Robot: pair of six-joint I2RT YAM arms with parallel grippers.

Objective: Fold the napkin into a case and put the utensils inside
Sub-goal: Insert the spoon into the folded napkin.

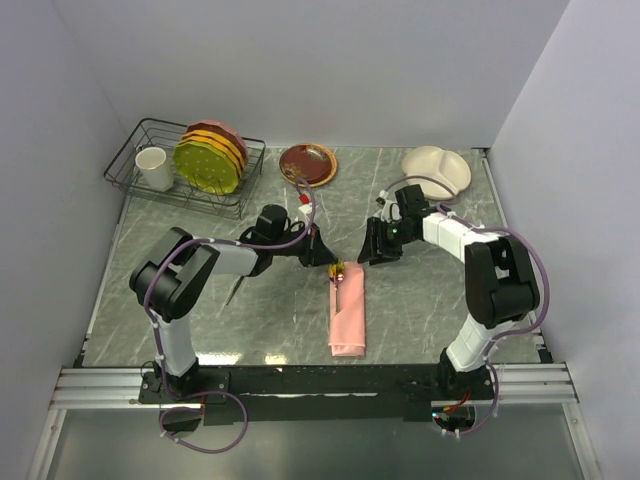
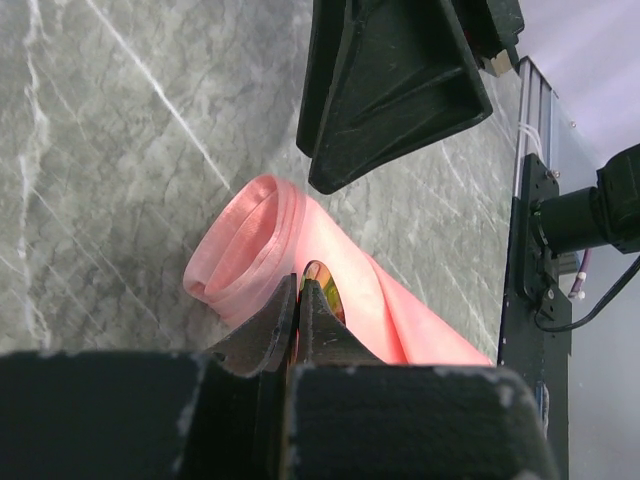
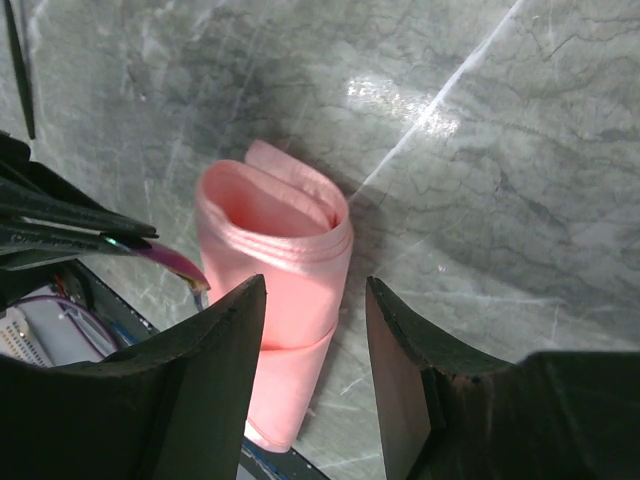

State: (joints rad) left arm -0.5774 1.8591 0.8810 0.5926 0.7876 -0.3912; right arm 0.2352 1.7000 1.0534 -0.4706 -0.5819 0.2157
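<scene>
Bright, even overhead light, with glare patches on the table [image 3: 400, 100].

left jaws pinched shut, right jaws spread

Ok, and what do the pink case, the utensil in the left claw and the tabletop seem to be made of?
The case: satin-like cloth, going by its soft sheen and rolled folds. The utensil in the left claw: its head looks like polished gold-toned metal, though little shows. The tabletop: grey stone or stone-look laminate, white-veined and glossy with glare.
</scene>
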